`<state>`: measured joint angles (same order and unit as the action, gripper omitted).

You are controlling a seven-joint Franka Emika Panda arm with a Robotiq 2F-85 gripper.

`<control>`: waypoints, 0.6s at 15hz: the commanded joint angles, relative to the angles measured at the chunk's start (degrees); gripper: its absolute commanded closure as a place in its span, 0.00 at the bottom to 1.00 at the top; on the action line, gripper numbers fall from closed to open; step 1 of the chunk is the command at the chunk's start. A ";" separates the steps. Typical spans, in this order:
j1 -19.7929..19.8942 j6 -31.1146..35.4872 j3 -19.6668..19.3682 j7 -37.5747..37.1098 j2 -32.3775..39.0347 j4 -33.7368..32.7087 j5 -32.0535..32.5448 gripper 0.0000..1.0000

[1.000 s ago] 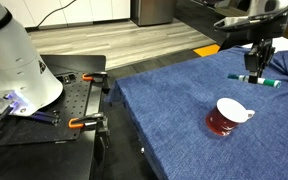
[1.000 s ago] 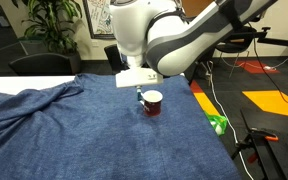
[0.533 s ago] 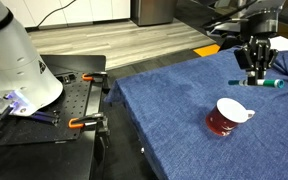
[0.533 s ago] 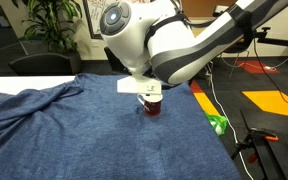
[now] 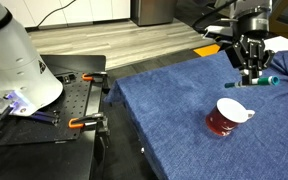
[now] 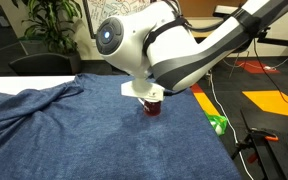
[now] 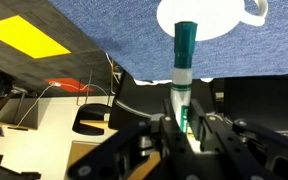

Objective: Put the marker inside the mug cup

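The claw (image 7: 184, 128) is closed on the marker (image 7: 185, 50). In the wrist view the fingers pinch its white part, and the teal length sticks out ahead towards the white mouth of the mug cup (image 7: 219, 15). In an exterior view the claw (image 5: 250, 76) points down at the far edge of the counter (image 5: 169, 110), close to its far corner. The marker (image 5: 269, 83) lies roughly level at the fingertips. I cannot tell whether it has left the blue cloth.

The mug cup (image 5: 227, 117) stands upright, further in from that edge towards the middle of the counter and well apart from the claw. In another exterior view the arm covers the top of the mug cup (image 6: 154, 106) and hides the marker entirely.

The step in hand looks like lift and carry. To do it well:
- Rise straight up first, so the marker does not drag and ruck the cloth.
- The grip sits near the middle, but move gently in case the teal end swings between the pads.
- Tip the wrist on the way so one end points down, since a level marker would likely bridge the rim.
- Come in above the rim, centre over the white inside, lower the tip into the mouth, then let go.
- The mug looks light, and a knock on the rim could tip it.
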<state>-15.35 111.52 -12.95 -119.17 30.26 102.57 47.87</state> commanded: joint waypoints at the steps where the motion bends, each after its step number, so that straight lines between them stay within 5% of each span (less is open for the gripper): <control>1: 3.43 0.51 2.38 -3.10 0.15 -0.72 5.69 0.95; 9: 9.48 3.64 6.19 -1.51 2.72 -2.51 7.57 0.95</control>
<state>-8.11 113.73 -8.61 -120.92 31.66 101.58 55.55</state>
